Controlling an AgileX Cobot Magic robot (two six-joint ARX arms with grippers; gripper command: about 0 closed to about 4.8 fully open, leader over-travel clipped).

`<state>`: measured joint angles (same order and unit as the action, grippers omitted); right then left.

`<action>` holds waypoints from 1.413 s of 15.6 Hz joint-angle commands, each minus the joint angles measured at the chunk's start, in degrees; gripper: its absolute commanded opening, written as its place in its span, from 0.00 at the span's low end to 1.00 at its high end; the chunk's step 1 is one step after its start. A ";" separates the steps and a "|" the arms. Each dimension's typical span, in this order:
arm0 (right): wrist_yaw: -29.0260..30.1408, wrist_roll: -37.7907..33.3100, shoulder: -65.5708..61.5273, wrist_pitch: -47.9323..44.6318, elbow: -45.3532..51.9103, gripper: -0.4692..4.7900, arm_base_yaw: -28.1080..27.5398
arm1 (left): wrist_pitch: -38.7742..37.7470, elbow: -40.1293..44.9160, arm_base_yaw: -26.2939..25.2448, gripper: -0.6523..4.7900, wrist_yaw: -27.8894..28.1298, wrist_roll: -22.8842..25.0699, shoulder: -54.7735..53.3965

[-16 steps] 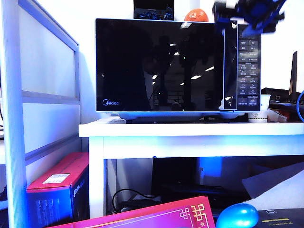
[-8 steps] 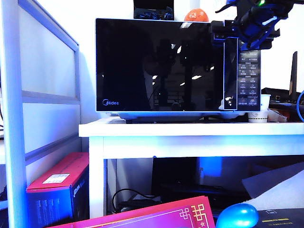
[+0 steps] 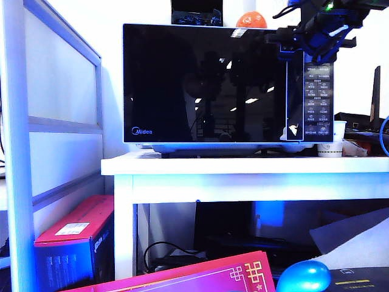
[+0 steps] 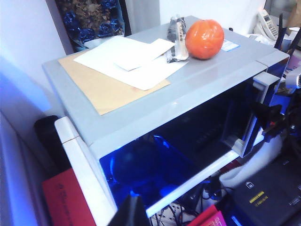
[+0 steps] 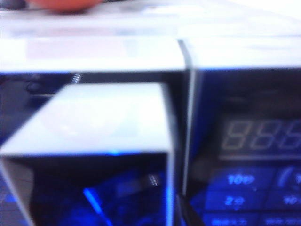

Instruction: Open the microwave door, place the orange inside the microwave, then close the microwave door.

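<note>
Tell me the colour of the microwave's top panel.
Light grey; the microwave shows it best in the left wrist view.

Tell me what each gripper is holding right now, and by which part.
The right gripper is at the top of the microwave door handle edge; whether it grips cannot be told. The left gripper holds nothing. The orange sits untouched on top.

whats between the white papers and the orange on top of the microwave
A small crumpled wrapper lies between the white papers and the orange, touching the orange's side, seen in the left wrist view.
</note>
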<state>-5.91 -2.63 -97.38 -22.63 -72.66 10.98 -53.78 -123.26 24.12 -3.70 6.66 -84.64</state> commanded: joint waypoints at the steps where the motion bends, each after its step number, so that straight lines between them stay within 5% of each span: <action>1: -1.90 -0.13 0.15 -0.87 -0.50 0.54 -0.35 | 0.48 -0.15 0.07 0.11 -0.39 0.22 0.00; 22: 1.11 -0.13 5.97 12.59 -0.50 0.54 -0.17 | 0.59 -0.15 0.07 0.11 -0.39 0.22 -0.28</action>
<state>-3.88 -2.68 -92.40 -10.59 -72.93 11.03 -53.84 -123.26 24.12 -3.90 6.66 -85.08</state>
